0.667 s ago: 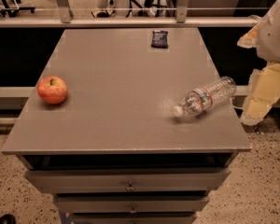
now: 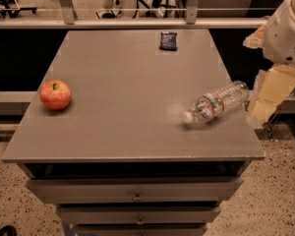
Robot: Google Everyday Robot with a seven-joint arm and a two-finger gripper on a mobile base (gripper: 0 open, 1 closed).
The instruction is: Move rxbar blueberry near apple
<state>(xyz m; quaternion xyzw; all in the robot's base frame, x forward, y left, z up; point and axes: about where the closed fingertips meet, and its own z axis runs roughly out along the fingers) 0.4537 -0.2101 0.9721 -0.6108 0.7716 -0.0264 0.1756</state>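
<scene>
The rxbar blueberry (image 2: 168,40), a small flat dark navy wrapper, lies near the far edge of the grey table top (image 2: 128,107), right of centre. The red-orange apple (image 2: 55,94) sits upright at the table's left side, far from the bar. My gripper (image 2: 268,93), cream-coloured under a white arm housing (image 2: 287,31), hangs off the table's right edge, beside the bottle's base. It holds nothing that I can see and is well away from both the bar and the apple.
A clear plastic water bottle (image 2: 215,103) lies on its side at the table's right, cap pointing front-left. Drawers (image 2: 135,191) are below the table front. A railing (image 2: 137,11) and chair legs stand behind the far edge.
My arm has shifted slightly left toward the table's right edge. The bar, apple and bottle have not moved.
</scene>
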